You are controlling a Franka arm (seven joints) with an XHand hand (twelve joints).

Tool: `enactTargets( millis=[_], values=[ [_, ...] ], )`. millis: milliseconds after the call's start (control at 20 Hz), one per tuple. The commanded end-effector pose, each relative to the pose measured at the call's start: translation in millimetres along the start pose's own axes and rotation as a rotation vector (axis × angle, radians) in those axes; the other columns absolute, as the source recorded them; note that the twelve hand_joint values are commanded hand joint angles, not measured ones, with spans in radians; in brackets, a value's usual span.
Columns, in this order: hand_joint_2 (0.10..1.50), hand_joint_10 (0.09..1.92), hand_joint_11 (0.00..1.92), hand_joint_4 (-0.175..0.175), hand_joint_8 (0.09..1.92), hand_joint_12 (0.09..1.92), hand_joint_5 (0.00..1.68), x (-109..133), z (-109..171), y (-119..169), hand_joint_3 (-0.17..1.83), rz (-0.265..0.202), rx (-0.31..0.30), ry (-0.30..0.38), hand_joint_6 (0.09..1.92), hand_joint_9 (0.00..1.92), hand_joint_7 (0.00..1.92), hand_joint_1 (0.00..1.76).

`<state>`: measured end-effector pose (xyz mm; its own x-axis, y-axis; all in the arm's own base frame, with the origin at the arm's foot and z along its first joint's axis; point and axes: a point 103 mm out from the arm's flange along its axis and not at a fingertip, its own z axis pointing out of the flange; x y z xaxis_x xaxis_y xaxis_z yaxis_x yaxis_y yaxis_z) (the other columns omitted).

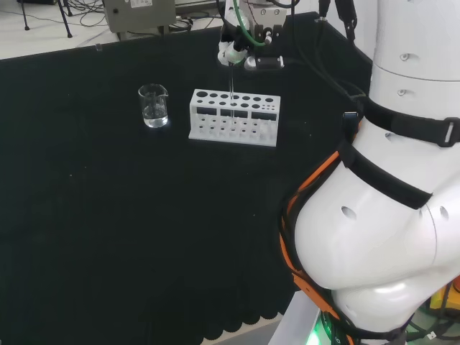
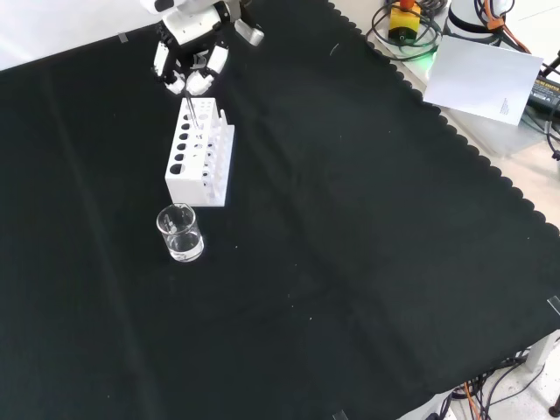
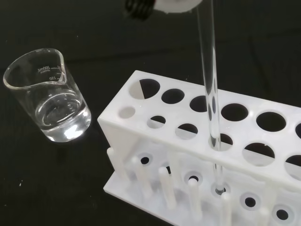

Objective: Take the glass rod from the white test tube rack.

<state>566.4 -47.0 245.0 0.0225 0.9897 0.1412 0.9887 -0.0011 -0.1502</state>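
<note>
The white test tube rack [image 1: 233,123] [image 2: 194,171] [image 3: 188,155] stands on the black cloth. A clear glass rod [image 3: 210,70] [image 1: 231,80] stands upright through one of the rack's top holes, its lower end near the rack's base. The black and white hand [image 1: 241,50] [image 2: 189,63] [image 3: 176,4] hangs just above the rack, with its fingers curled round the rod's upper end.
A small glass beaker [image 1: 154,106] [image 2: 180,233] [image 3: 49,101] with some clear liquid stands beside the rack's end. The arm's white links [image 1: 388,180] rise at the head view's right. White paper [image 2: 481,77] and cables lie past the cloth's scalloped edge.
</note>
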Motion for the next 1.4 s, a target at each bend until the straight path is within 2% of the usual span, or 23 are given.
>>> enactTargets(
  millis=[50,100,150,250,350,900,1400],
  values=[
    [1.00,1.01,1.79,-0.175,1.25,0.94,0.94,4.9,-0.2,-3.6,0.27,0.006,-0.131,0.002,0.96,1.63,1.00,1.25],
    [0.86,1.01,1.74,-0.175,1.22,0.92,0.98,6.1,-1.3,-5.1,0.51,0.013,-0.172,0.024,1.03,1.61,1.03,1.27],
    [0.80,1.01,1.71,-0.175,1.27,0.90,0.98,7.2,-2.7,-6.5,0.63,0.016,-0.204,0.038,1.00,1.60,1.04,1.28],
    [0.74,0.98,1.67,-0.175,1.34,0.86,1.00,9.2,-6.5,-8.1,0.74,0.019,-0.240,0.074,0.93,1.60,1.06,1.28],
    [0.71,0.95,1.66,-0.175,1.35,0.83,1.01,12.1,-11.5,-9.0,0.79,0.026,-0.248,0.106,0.91,1.60,1.08,1.29],
    [0.67,0.90,1.64,-0.175,1.33,0.78,1.03,28.3,-49.3,-25.8,0.84,0.077,-0.251,0.172,0.90,1.61,1.11,1.30],
    [0.66,0.86,1.65,-0.175,1.32,0.75,1.04,45.7,-71.0,-43.7,0.85,0.057,-0.261,0.163,0.88,1.63,1.12,1.30]
  ],
)
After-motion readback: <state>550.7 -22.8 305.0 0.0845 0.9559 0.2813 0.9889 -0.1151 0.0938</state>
